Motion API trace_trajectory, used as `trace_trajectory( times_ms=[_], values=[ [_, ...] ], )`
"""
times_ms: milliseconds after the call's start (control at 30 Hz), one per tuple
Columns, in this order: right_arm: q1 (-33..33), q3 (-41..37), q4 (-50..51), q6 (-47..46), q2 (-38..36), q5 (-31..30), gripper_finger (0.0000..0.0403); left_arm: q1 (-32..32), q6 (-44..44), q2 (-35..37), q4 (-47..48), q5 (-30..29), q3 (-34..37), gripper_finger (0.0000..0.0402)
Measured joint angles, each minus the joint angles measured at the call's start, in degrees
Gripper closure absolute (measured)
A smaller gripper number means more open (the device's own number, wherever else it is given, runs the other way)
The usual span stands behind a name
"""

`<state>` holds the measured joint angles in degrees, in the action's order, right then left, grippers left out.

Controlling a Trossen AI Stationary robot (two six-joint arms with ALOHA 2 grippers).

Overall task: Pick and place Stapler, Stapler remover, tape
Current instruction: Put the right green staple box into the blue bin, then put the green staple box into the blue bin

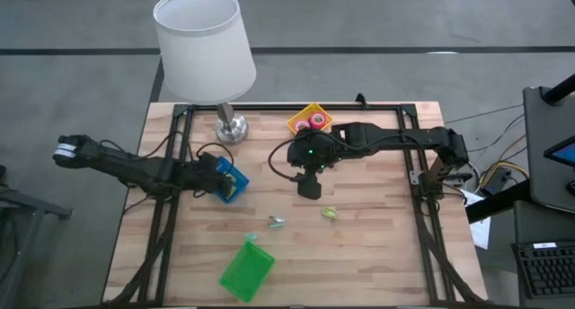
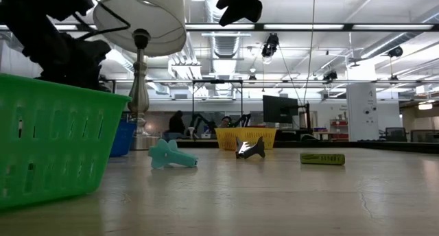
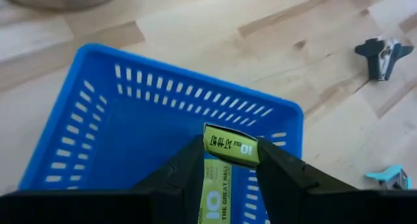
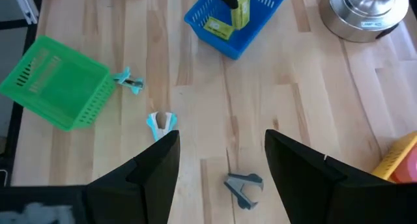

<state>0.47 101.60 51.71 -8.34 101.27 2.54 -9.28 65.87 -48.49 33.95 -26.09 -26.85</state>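
Left gripper: yours (image 3: 229, 160) hangs over the blue basket (image 3: 163, 94), fingers clamped on a lime-green stapler (image 3: 232, 146).
Held stapler: it stands on end between the two fingers, with its printed end facing the wrist camera, above the basket's floor.
Second stapler: another lime-green one (image 4: 217, 28) lies inside the same basket, just below that gripper.
Right gripper: yours (image 4: 221, 142) sits high over the middle of the table, fingers partly open with nothing between them.
Dark staple remover: it (image 4: 244, 185) rests on the wood almost straight beneath the right gripper.
Loose stapler: a third lime-green one (image 1: 329, 214) lies on the table near the right gripper, on its side away from the lamp (image 1: 205, 39).
Teal staple removers: one (image 4: 161, 123) lies between the right gripper and the green basket (image 1: 246, 269); the other (image 4: 130, 81) is just beside that basket.
Tape: the pink rolls (image 1: 317, 122) sit in the yellow basket (image 1: 301, 114), on the lamp side of the right gripper and close to that arm.
Green basket: it is well apart from both of your grippers and stands upright.
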Motion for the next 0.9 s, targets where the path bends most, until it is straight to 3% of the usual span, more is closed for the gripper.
trace_trajectory(
  times_ms=[200, 367, 667, 900],
  values=[
    [-0.1, 0.0, -1.5, -0.5, 0.0, -1.3, 0.0184, 0.0, -2.1, 0.0, -7.2, 0.0, 4.5, 0.0272],
    [0.0, 0.0, -1.5, -1.5, 0.1, -1.3, 0.0184, 0.0, -2.7, 0.0, -9.5, 1.5, 6.1, 0.0248],
    [0.0, -0.2, -1.4, -2.0, 0.1, -1.3, 0.0184, 0.0, -0.6, 0.2, -9.5, 10.0, 5.2, 0.0178],
    [-0.3, -4.0, 0.8, -4.9, 0.1, -1.3, 0.0184, 0.0, -0.3, 1.1, -10.0, 10.6, 1.7, 0.0164]
  ],
)
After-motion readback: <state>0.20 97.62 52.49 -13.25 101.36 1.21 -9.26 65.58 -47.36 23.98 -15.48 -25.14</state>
